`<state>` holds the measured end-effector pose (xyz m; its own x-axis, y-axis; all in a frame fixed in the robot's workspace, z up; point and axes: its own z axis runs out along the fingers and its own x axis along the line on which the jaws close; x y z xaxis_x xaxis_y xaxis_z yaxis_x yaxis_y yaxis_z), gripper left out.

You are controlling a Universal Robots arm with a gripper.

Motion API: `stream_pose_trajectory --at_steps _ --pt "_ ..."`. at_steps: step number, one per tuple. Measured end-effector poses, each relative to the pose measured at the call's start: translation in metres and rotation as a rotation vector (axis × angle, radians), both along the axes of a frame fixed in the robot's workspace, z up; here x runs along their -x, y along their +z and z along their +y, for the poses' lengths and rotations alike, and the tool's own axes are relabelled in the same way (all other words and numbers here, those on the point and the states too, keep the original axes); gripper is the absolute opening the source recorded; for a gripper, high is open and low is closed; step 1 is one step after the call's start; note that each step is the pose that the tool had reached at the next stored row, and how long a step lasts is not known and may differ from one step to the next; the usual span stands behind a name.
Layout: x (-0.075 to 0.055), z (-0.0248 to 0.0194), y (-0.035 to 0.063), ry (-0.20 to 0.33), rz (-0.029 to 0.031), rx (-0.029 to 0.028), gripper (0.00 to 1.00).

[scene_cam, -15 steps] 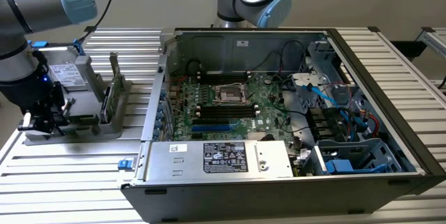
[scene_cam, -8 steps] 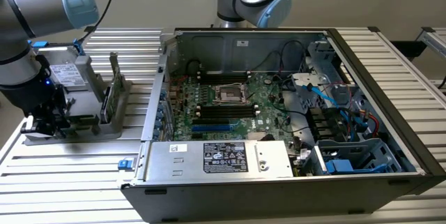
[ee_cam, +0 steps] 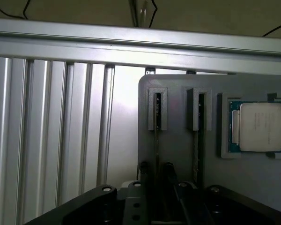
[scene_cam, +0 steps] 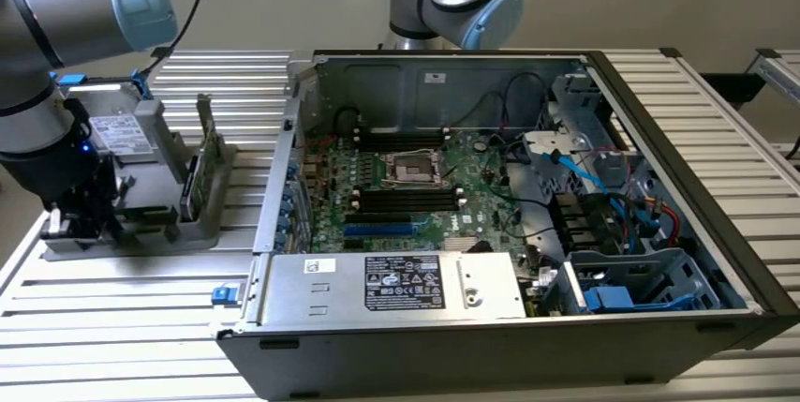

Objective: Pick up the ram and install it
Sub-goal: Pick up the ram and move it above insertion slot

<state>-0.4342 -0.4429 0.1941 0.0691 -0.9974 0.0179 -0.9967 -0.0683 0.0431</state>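
Sits low over the grey holder (scene_cam: pixel 200 222) on the bench (scene_cam: pixel 125 290), at the exterior view's left. Has the gripper (ee_cam: pixel 155 172) partly open, gripping nothing, 1 finger (ee_cam: pixel 143 174) on each side of the ram (ee_cam: pixel 157 140), upright in its slot beside a 2nd stick (ee_cam: pixel 200 140) and the processor (ee_cam: pixel 260 126).

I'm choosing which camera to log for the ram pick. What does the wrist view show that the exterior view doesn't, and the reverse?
Wrist view adds the processor seated in the holder and the claw at one ram stick. Exterior view adds the open case, its motherboard and the arm. Both share the holder, ram sticks standing on edge and the slatted table.
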Motion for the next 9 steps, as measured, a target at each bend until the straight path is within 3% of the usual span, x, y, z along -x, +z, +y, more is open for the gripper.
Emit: stream_pose_trajectory --at_steps 3,9 --pt "0.0 0.0 0.0 0.0 0.0001 0.0 0.14" --pt "0.0 0.0 0.0 0.0 0.0001 0.0 0.14"
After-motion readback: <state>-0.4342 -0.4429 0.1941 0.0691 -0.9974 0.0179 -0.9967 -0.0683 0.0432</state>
